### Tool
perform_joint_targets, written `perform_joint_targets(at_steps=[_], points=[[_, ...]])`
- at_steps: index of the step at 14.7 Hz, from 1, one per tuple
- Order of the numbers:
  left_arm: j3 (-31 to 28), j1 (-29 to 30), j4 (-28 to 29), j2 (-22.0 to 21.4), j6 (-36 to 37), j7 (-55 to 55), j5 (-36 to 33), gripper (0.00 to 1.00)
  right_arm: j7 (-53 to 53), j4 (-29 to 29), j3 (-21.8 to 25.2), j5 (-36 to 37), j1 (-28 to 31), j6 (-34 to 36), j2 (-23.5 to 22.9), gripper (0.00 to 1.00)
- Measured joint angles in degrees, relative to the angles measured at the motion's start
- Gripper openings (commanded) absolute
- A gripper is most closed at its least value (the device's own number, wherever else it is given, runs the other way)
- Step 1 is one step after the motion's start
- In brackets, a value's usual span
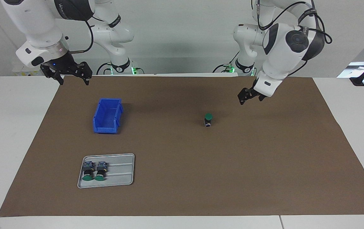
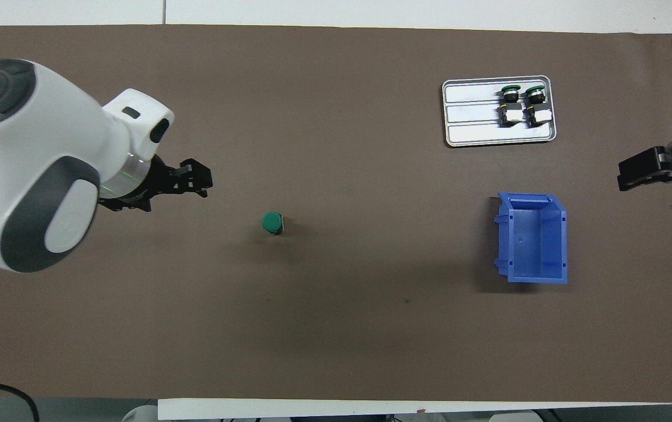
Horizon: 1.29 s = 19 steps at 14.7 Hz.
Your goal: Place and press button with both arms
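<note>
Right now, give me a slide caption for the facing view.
One green button stands upright on the brown mat, two more lie in the grey tray by the blue bin, both grippers raised clear.

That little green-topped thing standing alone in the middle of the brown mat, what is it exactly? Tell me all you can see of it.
It is a small push-button switch, the button: a round green cap on a black collar, over a blocky grey-blue body that looks like plastic. It stands upright, cap up, directly on the brown mat, toward the left arm's end of the table. Nothing touches it.
</note>
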<state>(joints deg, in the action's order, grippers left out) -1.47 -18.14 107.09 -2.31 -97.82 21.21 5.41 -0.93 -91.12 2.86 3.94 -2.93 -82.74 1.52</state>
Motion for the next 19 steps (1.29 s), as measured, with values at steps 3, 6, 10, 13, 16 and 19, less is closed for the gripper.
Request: perform_joint_targets(at_steps=[3,6,10,13,16,19], points=[[-0.1,3.9,0.0,-2.4,3.2,-6.5,-4.9,1.00,0.0,0.0,0.0,0.0,0.0,0.0,0.0,0.99],[-0.1,5.9,0.0,-4.0,5.6,-10.1,-6.0,1.00,0.0,0.0,0.0,0.0,0.0,0.0,0.0,0.99],[-0.1,7.9,-1.7,-5.6,10.0,-12.7,-6.2,1.00,0.0,0.0,0.0,0.0,0.0,0.0,0.0,0.99],[-0.1,8.5,-4.4,-6.0,13.2,-13.7,-6.2,1.00,0.0,0.0,0.0,0.0,0.0,0.0,0.0,0.99],[-0.4,8.8,-6.5,-6.2,15.8,-14.5,-6.3,1.00,0.0,0.0,0.0,0.0,0.0,0.0,0.0,0.99],[-1.7,8.9,-7.9,-7.3,16.5,-14.9,-6.3,0.99,0.0,0.0,0.0,0.0,0.0,0.0,0.0,0.99]])
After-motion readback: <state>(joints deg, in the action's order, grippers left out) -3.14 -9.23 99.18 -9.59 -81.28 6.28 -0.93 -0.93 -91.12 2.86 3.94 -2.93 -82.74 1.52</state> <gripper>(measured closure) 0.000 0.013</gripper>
